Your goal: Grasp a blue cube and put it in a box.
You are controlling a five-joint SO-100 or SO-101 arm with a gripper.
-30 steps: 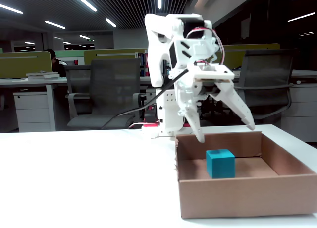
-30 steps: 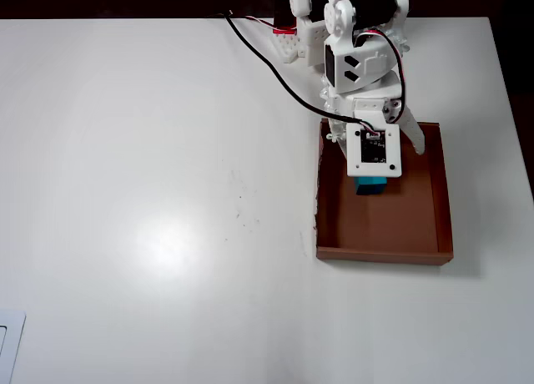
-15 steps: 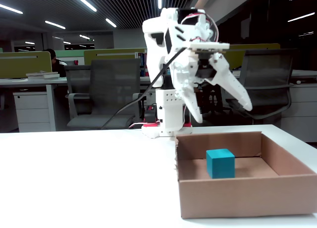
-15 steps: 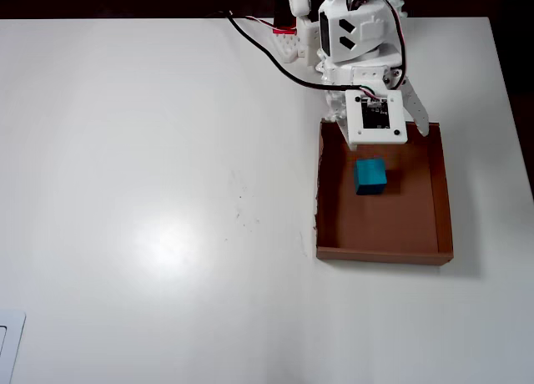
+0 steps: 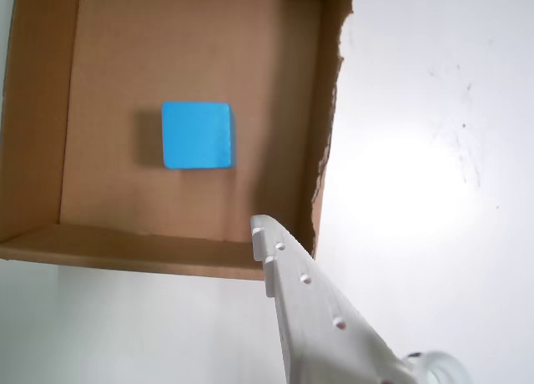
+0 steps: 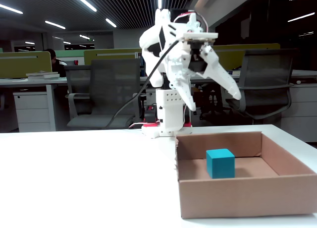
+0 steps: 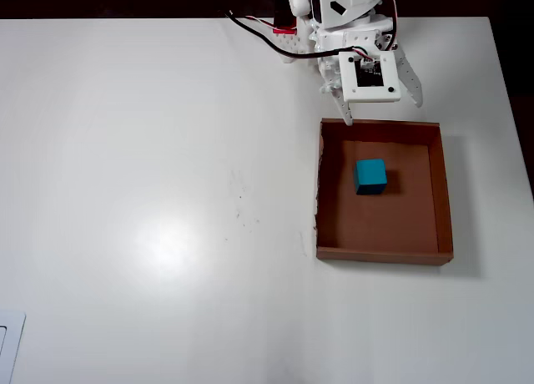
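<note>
The blue cube [image 7: 370, 176] sits flat on the floor of the box [image 7: 444, 196], apart from all four walls and slightly toward the 12 o'clock wall in the overhead view. The gripper [image 7: 381, 112] hangs above the desk [image 7: 167, 192] just past the box's 12 o'clock wall, its two fingers spread wide apart and holding nothing. In the fixed view the gripper [image 6: 214, 102] is raised well clear of the box [image 6: 237, 198], with the cube [image 6: 220, 163] below it toward 6 o'clock. In the wrist view one white finger [image 5: 313, 313] enters from 5 o'clock, the cube [image 5: 197, 134] lies near the box's middle, and the wall at 3 o'clock has a torn edge [image 5: 321, 171].
</note>
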